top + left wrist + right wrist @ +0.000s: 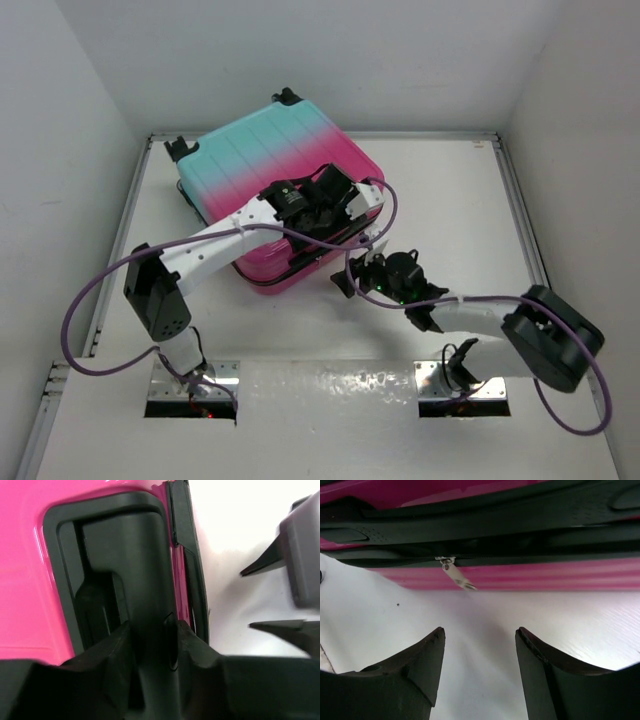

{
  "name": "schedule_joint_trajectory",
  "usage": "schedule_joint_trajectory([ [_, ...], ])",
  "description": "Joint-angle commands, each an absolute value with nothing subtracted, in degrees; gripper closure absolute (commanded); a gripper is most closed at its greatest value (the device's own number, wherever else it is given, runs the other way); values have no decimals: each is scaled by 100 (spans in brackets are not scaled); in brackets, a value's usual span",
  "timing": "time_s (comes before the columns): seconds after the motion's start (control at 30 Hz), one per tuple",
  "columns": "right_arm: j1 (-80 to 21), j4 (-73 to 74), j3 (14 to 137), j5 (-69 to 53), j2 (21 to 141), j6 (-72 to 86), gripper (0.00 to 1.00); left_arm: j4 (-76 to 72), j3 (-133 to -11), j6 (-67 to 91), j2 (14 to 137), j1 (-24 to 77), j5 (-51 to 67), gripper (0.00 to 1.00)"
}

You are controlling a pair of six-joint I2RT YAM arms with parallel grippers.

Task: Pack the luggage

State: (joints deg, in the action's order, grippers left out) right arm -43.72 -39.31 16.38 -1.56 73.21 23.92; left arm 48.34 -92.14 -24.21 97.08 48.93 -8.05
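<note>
The luggage (265, 150) lies closed and flat on the white table, its shell teal at the far end and pink at the near end. My left gripper (352, 222) reaches over the pink end. In the left wrist view its fingers (152, 625) press both sides of the black recessed handle (145, 570), set in the pink shell (20, 555). My right gripper (352, 272) is low above the table beside the luggage's near edge, jaws apart and empty (479, 632). A small silver zipper pull (455, 575) hangs from the black zipper band just ahead of it.
White walls close in the table (450, 200) on the left, back and right. Both arms crowd the pink corner, and the right gripper's fingertips (245, 600) show close by in the left wrist view. Purple cables loop off both arms.
</note>
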Motion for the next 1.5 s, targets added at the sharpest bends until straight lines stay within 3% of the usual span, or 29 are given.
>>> schedule_joint_trajectory([
  [0.0, -4430, -5298, 1828, -413, 7830, 2293, 42, 4948, -9079, -2233, 9809, 4834, -721, 77],
  [0.03, -4464, -5413, 1889, -370, 7962, 2311, 42, 4940, -9088, -2224, 9774, 4834, -703, 91],
  [0.1, -4570, -5660, 2126, -238, 8296, 2303, 42, 4922, -9097, -2180, 9730, 4834, -651, 100],
  [0.57, -4878, -5713, 2918, 650, 9334, 2514, 48, 4922, -9281, -2180, 9782, 4834, -571, 100],
  [0.63, -4895, -5643, 2979, 781, 9378, 2531, 53, 4904, -9299, -2188, 9756, 4834, -554, 100],
  [0.73, -4896, -5615, 3024, 975, 9387, 2575, 72, 4904, -9299, -2180, 9730, 4834, -545, 100],
  [0.97, -4904, -5932, 3076, 827, 9369, 2619, 90, 4904, -9255, -2180, 9721, 4834, -519, 100],
  [1.17, -4992, -5818, 3103, 493, 9246, 2390, 81, 4904, -9229, -2206, 9721, 4834, -562, 100],
  [1.27, -5001, -6020, 3094, 501, 9220, 2592, 70, 4878, -9185, -2215, 9703, 4834, -571, 100],
  [1.4, -5010, -6091, 3173, 694, 9298, 2646, 75, 4878, -9167, -2215, 9694, 4834, -571, 100],
  [1.47, -5001, -6056, 3243, 677, 9334, 2628, 82, 4878, -9158, -2206, 9694, 4834, -580, 100],
])
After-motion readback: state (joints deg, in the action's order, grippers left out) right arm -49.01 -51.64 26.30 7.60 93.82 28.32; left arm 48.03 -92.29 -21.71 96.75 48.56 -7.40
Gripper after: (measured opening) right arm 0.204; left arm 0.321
